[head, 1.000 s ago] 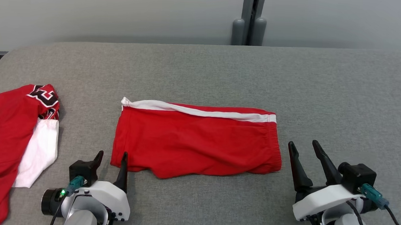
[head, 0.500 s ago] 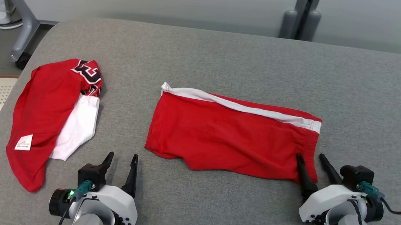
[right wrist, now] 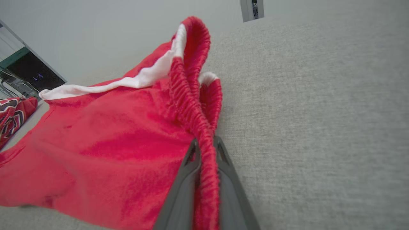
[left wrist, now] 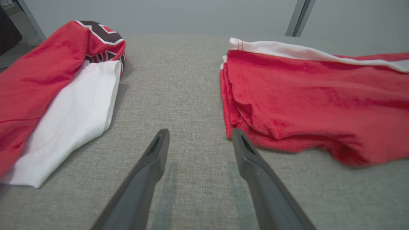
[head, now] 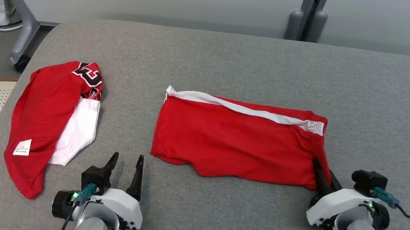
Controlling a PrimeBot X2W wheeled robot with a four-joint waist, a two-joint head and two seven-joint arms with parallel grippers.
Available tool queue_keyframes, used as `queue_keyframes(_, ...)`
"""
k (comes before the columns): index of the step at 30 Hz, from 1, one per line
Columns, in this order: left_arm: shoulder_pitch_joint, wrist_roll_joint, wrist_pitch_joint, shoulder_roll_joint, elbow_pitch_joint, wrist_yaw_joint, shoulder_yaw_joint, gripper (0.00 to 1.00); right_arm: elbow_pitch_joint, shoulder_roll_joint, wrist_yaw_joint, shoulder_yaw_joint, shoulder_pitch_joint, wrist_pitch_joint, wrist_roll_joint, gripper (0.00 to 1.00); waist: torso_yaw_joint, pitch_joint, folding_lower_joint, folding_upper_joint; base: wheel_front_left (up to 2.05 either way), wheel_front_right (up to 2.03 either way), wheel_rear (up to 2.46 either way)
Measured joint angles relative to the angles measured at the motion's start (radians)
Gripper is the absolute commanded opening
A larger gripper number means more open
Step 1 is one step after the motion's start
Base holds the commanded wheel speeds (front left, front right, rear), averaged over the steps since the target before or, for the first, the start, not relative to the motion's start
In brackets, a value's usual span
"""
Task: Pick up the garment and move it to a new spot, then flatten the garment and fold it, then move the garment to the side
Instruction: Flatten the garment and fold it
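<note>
one-corner pinch on the shorts: what could slip from here

nearest the robot, the right gripper [head: 323, 170] has its two dark fingers pressed together on the elastic waistband [right wrist: 191, 108], at the near right corner of the red shorts [head: 238, 144]. the right wrist view shows the gathered band squeezed between them and rising in a ridge beyond. the left gripper [head: 128, 156] is spread wide and holds nothing. it sits low over bare table, just beside the shorts' near left corner.

the shorts lie across the middle of the grey padded table [head: 229, 53], with the white stripe [head: 240, 110] along their far edge and layers stacked at the left hem. further left, well apart from them, a red and white jersey [head: 39, 120] lies crumpled.

risks, as i judge them:
- only one corner is held. a lift or drag from there alone would let the rest hang or trail, and the stacked layers could slide apart.
- i cannot tell whether the pinch takes every layer of the band. if it takes only the upper one, the lower cloth stays behind.
- the elastic is bunched and springy, so it could work out of the narrow fingertips under load.
- dragging over the textured table would likely wrinkle the cloth.
- a move leftward risks landing on the jersey.
</note>
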Motion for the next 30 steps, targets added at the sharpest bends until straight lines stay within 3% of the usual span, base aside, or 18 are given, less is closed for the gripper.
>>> queue_keyframes(11,0.026,0.007,0.0,0.0,0.012,-0.004,0.0,1.0,-0.021,-0.039,0.0,-0.092,0.023,0.001,-0.023,0.0,-0.059,-0.056,0.0,0.0,0.0,0.0,0.0)
queue_keyframes(19,0.04,-0.012,0.0,0.0,0.026,-0.004,-0.042,1.0,-0.091,-0.026,0.0,0.107,-0.038,0.002,0.105,0.0,-0.057,-0.078,0.0,0.0,0.0,0.0,0.0)
queue_keyframes(25,0.044,-0.038,0.0,0.0,0.025,0.002,-0.086,1.0,-0.121,-0.017,0.0,0.271,-0.092,0.027,0.171,0.0,0.001,-0.087,0.0,0.0,0.0,0.0,0.0)
queue_keyframes(30,0.045,-0.055,0.0,-0.001,0.021,0.008,-0.11,1.0,-0.081,-0.012,0.0,0.332,-0.144,0.027,0.178,0.0,0.06,-0.086,0.0,0.0,0.0,0.0,0.0)
